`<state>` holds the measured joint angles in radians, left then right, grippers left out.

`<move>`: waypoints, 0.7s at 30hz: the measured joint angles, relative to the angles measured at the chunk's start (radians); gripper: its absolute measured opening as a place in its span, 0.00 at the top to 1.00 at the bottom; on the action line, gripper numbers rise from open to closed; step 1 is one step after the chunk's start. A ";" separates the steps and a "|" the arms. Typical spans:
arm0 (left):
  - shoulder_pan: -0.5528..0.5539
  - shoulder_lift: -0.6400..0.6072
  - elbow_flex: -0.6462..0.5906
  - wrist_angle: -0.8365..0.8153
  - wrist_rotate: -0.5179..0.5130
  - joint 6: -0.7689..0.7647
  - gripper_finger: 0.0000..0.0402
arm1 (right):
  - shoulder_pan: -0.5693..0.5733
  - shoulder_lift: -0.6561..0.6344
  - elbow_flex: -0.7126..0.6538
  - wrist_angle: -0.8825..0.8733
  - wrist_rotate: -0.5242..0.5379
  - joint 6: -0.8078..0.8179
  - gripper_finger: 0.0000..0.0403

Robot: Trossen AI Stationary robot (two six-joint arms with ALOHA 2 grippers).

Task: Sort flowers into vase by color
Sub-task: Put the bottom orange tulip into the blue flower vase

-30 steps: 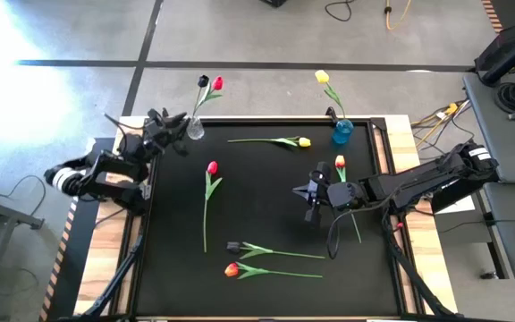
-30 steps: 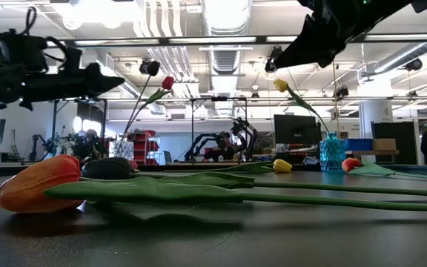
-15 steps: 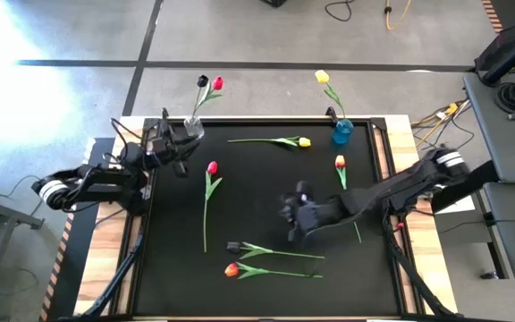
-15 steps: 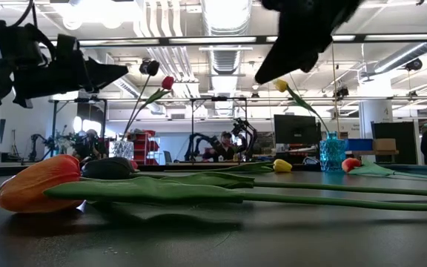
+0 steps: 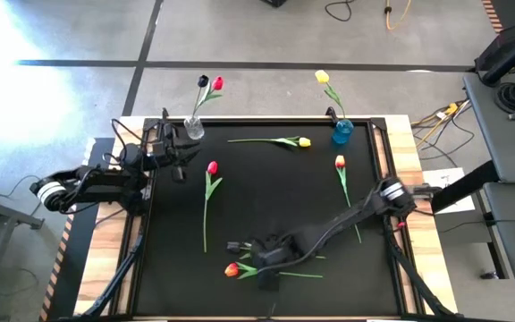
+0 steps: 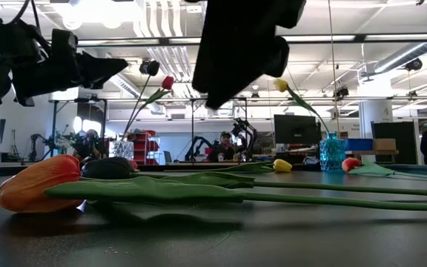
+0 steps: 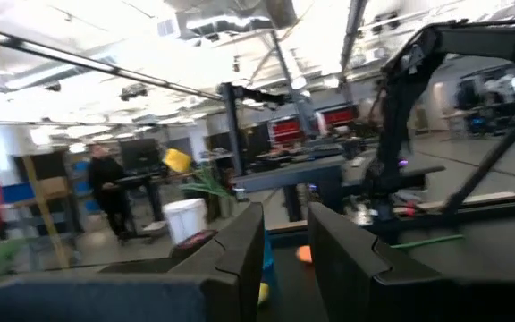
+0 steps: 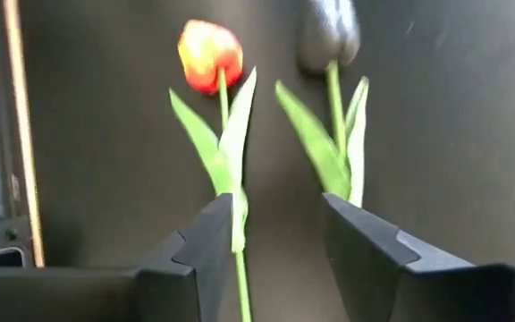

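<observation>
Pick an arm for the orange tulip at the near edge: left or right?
Right. Right gripper hovers open above the orange tulip and the black tulip, both lined up ahead of its fingers. Left gripper is off by the clear vase, at the far left corner.

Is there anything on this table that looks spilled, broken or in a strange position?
Nothing stands out. Five tulips lie flat on the black table, as expected for unsorted ones. The clear vase and blue vase stand upright with flowers inside.
</observation>
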<state>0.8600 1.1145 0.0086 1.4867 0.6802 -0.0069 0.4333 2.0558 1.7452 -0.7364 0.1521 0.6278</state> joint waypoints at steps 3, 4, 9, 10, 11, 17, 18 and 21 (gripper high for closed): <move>-0.003 0.000 0.000 -0.002 0.031 -0.034 0.81 | 0.009 0.090 0.117 -0.081 -0.021 0.032 0.58; -0.004 0.000 0.000 -0.003 0.044 -0.040 0.81 | 0.013 0.119 0.154 -0.105 -0.026 0.040 0.58; -0.020 0.000 0.000 -0.017 0.046 -0.056 0.81 | 0.037 0.252 0.325 -0.203 -0.022 0.075 0.60; -0.022 0.000 0.000 -0.020 0.046 -0.055 0.81 | 0.038 0.273 0.354 -0.229 -0.021 0.086 0.60; -0.022 0.000 0.000 -0.024 0.047 -0.056 0.81 | 0.038 0.296 0.379 -0.254 -0.017 0.098 0.61; -0.026 0.000 0.000 -0.048 0.046 -0.055 0.81 | 0.038 0.399 0.492 -0.353 0.008 0.112 0.63; -0.026 0.000 0.000 -0.047 0.046 -0.054 0.81 | 0.038 0.407 0.508 -0.372 0.008 0.112 0.64; -0.026 -0.001 0.000 -0.045 0.045 -0.037 0.81 | 0.031 0.417 0.524 -0.403 -0.002 0.101 0.68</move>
<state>0.8337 1.1132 0.0082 1.4415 0.7247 -0.0434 0.4643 2.4725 2.2692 -1.1398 0.1499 0.7287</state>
